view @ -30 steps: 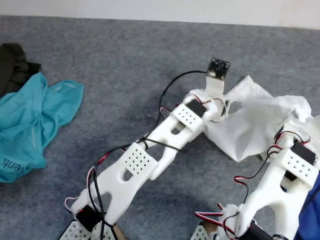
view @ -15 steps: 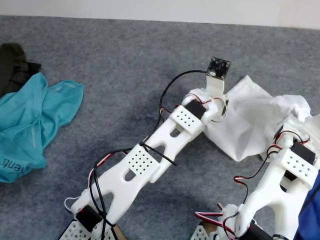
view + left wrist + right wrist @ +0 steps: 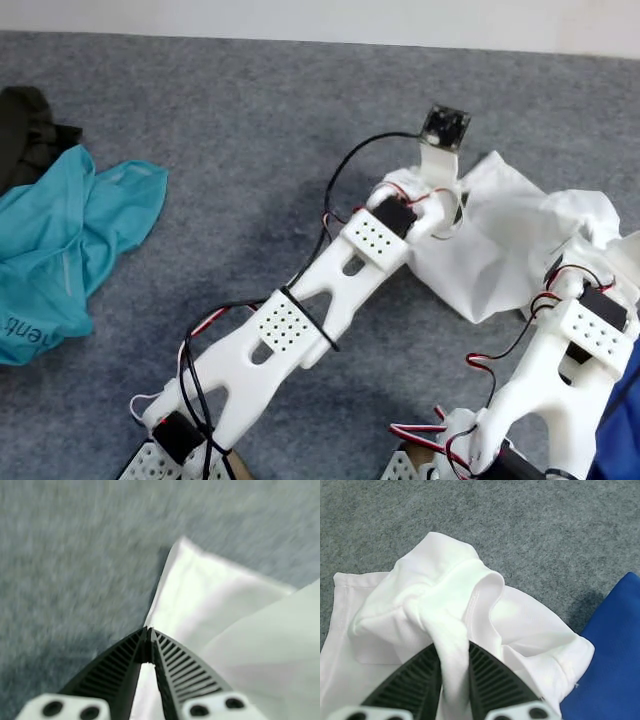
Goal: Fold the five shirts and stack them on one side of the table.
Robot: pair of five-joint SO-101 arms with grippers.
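Two arms reach over a crumpled white fabric shirt (image 3: 505,250) on the right side of the grey carpeted tabletop (image 3: 200,110). The left end effector (image 3: 148,639) is clenched empty just above its edge, and the right end effector (image 3: 454,655) pinches a bunched fold beside a blue cloth (image 3: 612,645).

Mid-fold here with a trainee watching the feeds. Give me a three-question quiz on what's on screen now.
1. True or false: the left gripper is shut on an edge of the white shirt.
2. What lies beside the white shirt near the right gripper? A) a red towel B) blue fabric C) a cardboard box
3. Fill in: the crumpled shirt far from both arms is ____.
Key: 1 false; 2 B; 3 teal.
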